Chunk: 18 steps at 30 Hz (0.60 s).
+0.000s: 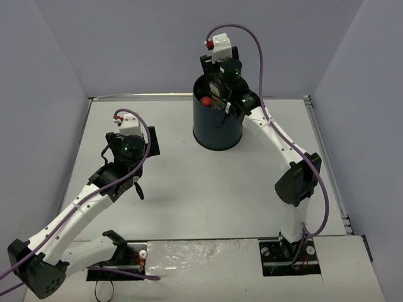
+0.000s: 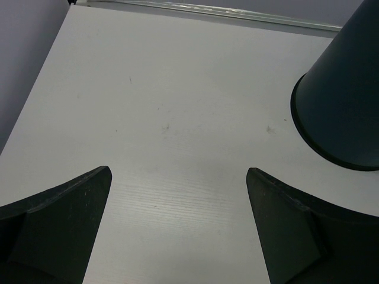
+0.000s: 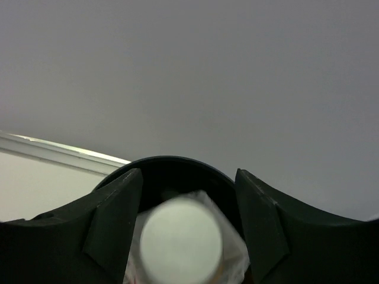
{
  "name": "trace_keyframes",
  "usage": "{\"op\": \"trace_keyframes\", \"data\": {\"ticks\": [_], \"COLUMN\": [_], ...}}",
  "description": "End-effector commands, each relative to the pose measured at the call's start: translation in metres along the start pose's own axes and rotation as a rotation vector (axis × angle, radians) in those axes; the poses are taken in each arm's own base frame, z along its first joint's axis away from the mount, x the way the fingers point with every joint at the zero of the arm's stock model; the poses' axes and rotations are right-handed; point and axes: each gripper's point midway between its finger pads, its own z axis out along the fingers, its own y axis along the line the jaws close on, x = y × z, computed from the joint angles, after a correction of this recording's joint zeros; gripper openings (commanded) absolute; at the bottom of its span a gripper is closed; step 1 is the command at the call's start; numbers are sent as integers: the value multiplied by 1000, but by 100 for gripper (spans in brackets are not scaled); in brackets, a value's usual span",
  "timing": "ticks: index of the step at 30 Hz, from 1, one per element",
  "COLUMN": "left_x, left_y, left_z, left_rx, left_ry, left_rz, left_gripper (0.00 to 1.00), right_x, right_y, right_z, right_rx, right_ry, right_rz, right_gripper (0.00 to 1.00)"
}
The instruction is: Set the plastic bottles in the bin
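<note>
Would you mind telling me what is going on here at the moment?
The right gripper is poised over the mouth of the black bin with a white-capped plastic bottle between its fingers, ready to drop in. The grip is loosening. The left gripper hovers wide open above the table beside the bin, holding nothing.

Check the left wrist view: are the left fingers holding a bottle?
No, the left fingers stand wide apart with only table showing between them.
</note>
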Motion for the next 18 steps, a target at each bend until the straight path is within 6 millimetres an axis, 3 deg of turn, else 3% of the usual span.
{"op": "trace_keyframes", "data": {"ticks": [1, 8, 12, 13, 18], "left_x": [-30, -31, -32, -32, -32], "left_y": [1, -2, -3, -3, -2], "left_z": [-9, -13, -14, -15, -16], "left_rx": [28, 60, 70, 73, 69], "left_ry": [-99, -101, -101, -102, -98], "left_rz": [-75, -87, -94, -94, -97], "left_gripper": [97, 97, 97, 97, 97], "right_x": [-31, -69, -107, -107, -162], "right_y": [-19, -11, -25, -25, -47], "right_z": [-13, -35, -54, -54, -86], "right_rx": [129, 137, 132, 130, 111], "right_ry": [-67, -125, -195, -197, -296], "right_rz": [-62, -68, 33, 35, 163], "right_gripper": [97, 100, 100, 100, 100]}}
